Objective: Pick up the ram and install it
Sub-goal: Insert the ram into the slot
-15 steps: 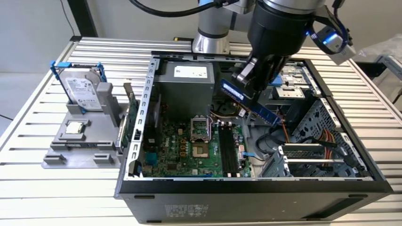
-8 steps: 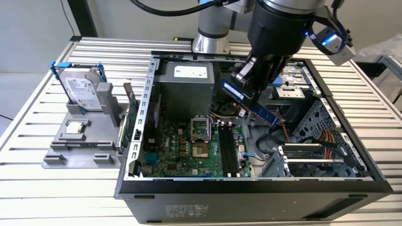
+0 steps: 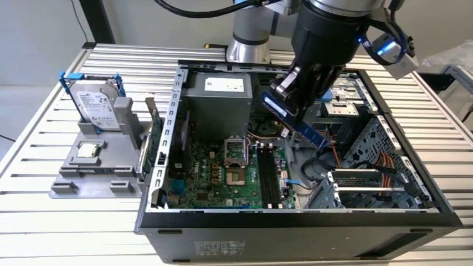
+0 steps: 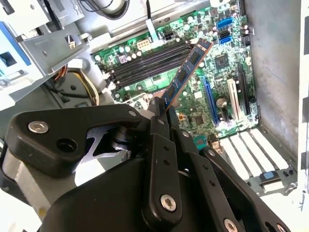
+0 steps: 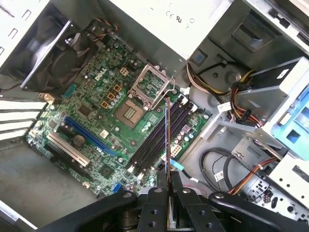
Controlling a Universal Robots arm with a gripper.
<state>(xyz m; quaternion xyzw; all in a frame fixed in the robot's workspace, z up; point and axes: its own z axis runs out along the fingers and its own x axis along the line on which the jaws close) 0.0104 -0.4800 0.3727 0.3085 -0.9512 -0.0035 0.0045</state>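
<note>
**Ram gripped and held in the air over the open computer case, not seated**

The gripper (image 3: 285, 100) is clenched on the ram (image 3: 297, 124), pinching its flat faces near the middle. The rest of the stick pokes out free. In the exterior view the ram hangs tilted, one free end slanting down toward the exterior view's right, above the inside of the computer case (image 3: 296, 220).

In the second wrist view the ram (image 4: 187, 67) juts from the gripper (image 4: 157, 104) at an angle over the motherboard (image 4: 212, 92), crossing above the memory slots (image 4: 140, 63). In the first wrist view the ram (image 5: 168, 140) is seen edge-on, a thin line running up from the gripper (image 5: 170, 186) over the memory slots (image 5: 150, 151). It is apart from them and no end is in a slot.

Handling, as a judgement:
- It looks light, thin and stiff, so weight is no issue.
- It is a bare circuit board with chips, so likely fragile if bent or twisted.
- With the hold near the middle, either free part could pivot in the pinch if it snags.
- A better hold would be on the short ends and top edge, off the chips and the contact edge.
- The flat faces look smooth, so a firm pinch is needed.

The hard drive (image 3: 99, 105) and the processor chip (image 3: 88, 149) sit in a grey holder (image 3: 96, 178) on the desk (image 3: 44, 221), well apart from the gripper.
</note>
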